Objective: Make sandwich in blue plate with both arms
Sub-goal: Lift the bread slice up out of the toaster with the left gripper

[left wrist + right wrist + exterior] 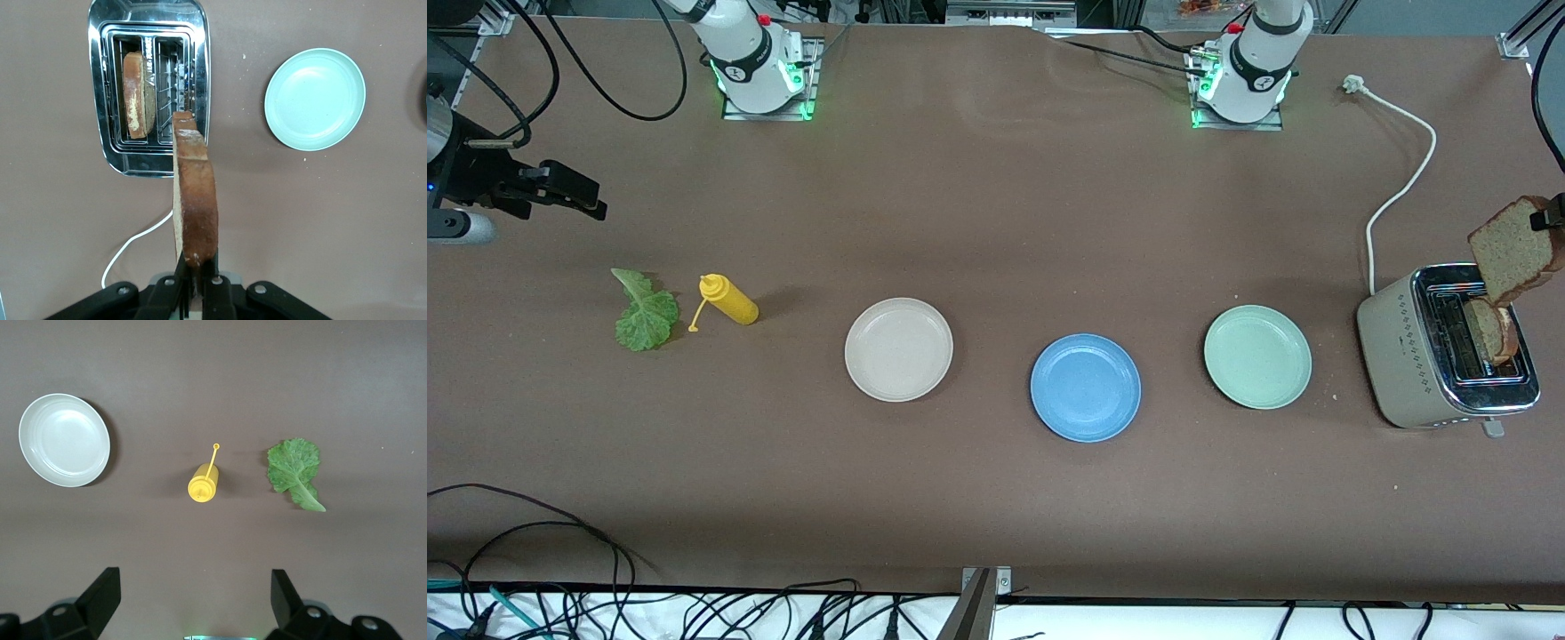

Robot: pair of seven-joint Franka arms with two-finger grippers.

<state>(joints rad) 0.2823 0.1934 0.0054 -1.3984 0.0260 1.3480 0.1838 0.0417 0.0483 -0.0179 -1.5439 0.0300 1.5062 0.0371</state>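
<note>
Bread slice hangs edge-down over toaster, left gripper fingers clenched on it; blue plate lies toward desk middle. Right gripper, fingers spread, waits above lettuce.

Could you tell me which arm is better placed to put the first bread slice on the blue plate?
Left. The left gripper already grips a bread slice above the toaster. The right gripper is open, over the table by the lettuce.

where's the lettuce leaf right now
The lettuce leaf lies flat on the table at the right arm's end, beside the yellow squeeze bottle, which stands between it and the beige plate. No tool touches it.
</note>
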